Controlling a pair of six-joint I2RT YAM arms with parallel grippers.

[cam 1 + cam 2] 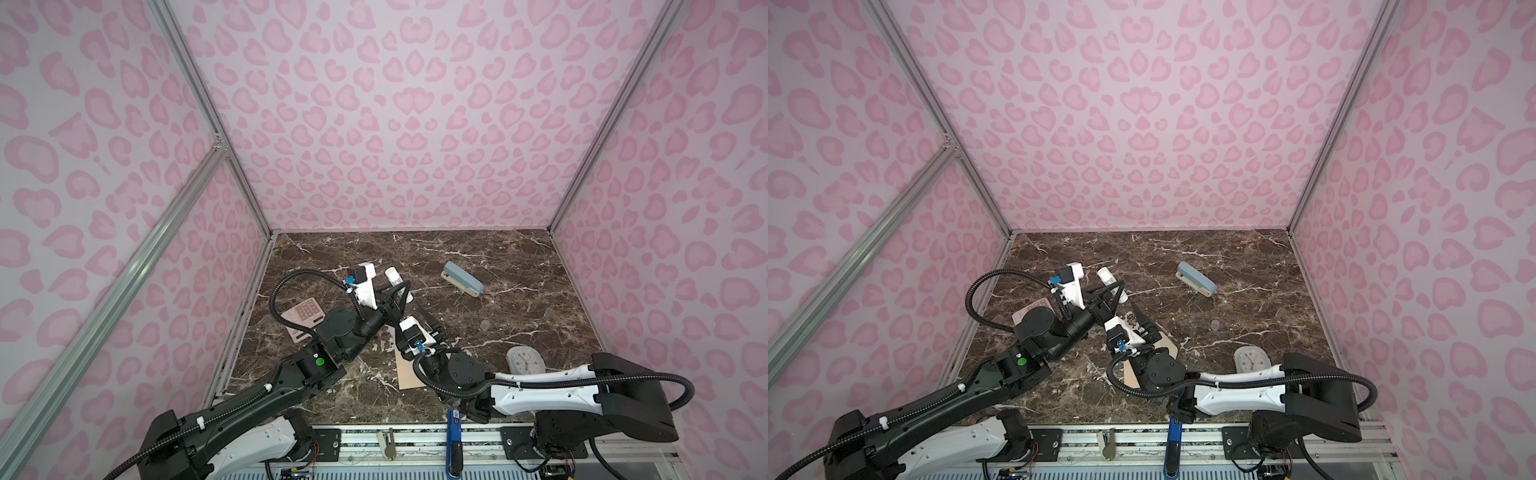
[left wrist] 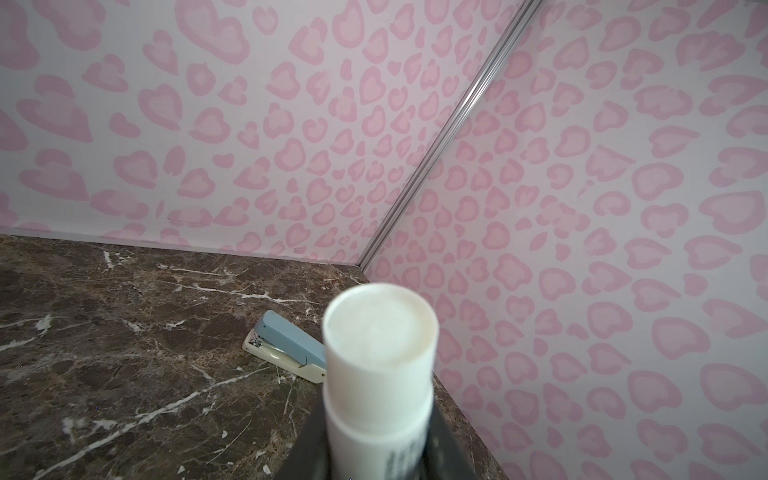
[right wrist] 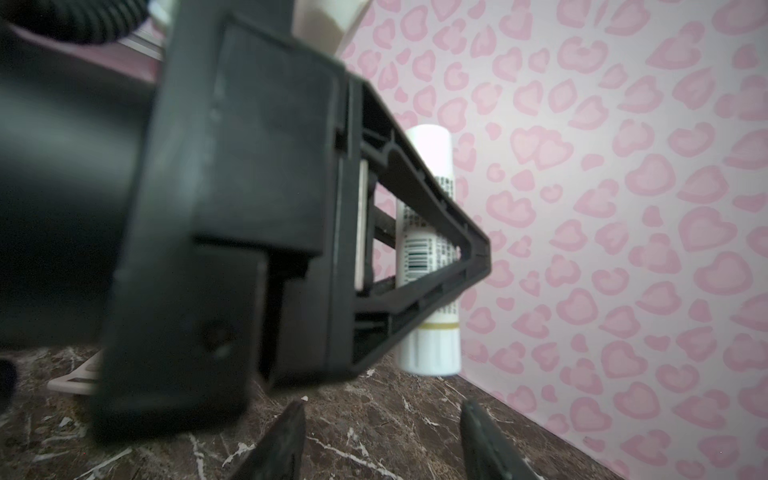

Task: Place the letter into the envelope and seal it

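Right now, your left gripper is pinching a white glue stick around its middle. The stick stands nearly straight up, with its cap on top. Its bottom end is well clear of the brown table.

Your right gripper sits just beside the left one, high over the table. Its two fingers are spread apart, and nothing is between them.

The envelope lies flat on the table toward the front. Your right arm's wrist covers most of it, so only a peach edge and corner show.

A blue stapler lies farther back on the right. A pink calculator peeks out from under your left arm. A white clock lies near your right arm.
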